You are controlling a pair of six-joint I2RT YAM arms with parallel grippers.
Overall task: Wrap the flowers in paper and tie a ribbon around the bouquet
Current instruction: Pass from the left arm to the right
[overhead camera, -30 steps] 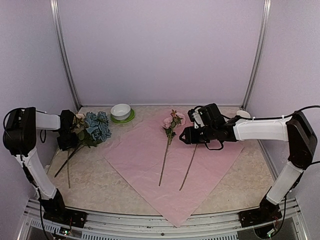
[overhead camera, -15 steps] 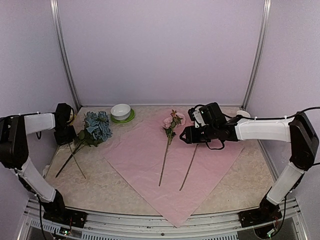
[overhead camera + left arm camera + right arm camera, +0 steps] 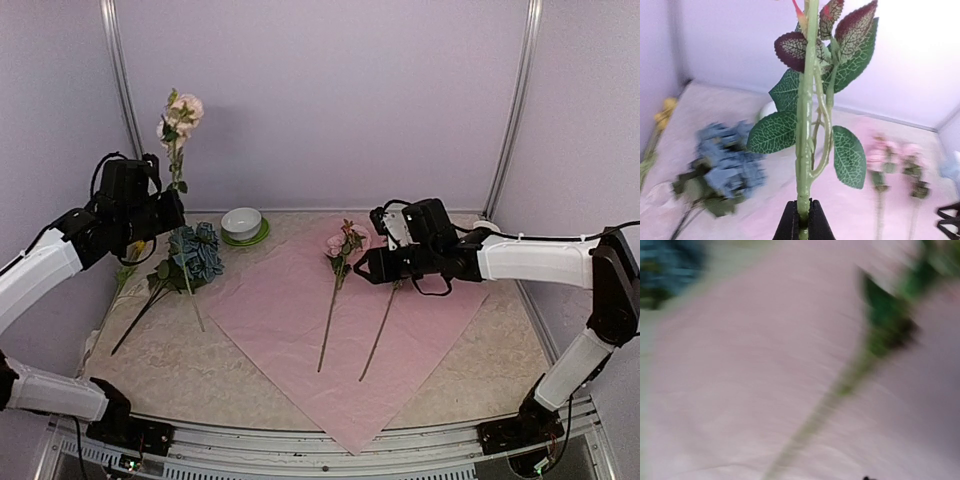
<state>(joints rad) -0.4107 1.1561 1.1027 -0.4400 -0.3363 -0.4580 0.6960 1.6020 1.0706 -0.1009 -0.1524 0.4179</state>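
— Which containers are seen, and what is held in them?

— One white bowl [image 3: 241,221] is seen, set on a green plate [image 3: 257,238] by the far edge of the worktop [image 3: 200,370], toward its far left corner; what lies inside cannot be made out.

— Where are the task's things found?

— The paper [image 3: 290,310] is spread over the middle of the worktop, one corner reaching the near edge; two loose flowers are laid on it side by side, heads toward the far edge: a left-hand stem [image 3: 329,312] and a right-hand stem [image 3: 378,335]; the blue hydrangea [image 3: 195,252] is left off the paper, by the left edge, near the bowl; yellow blooms [image 3: 665,110] are seen beside it.

— And the pincers?

— The left pincer [image 3: 801,222] is clenched on a leafy pink-headed stem [image 3: 177,168], held upright in the air above the hydrangea; the right pincer [image 3: 372,268] is hung low over the paper, at the head end of the right-hand stem; it is released, though its wrist view is blurred.
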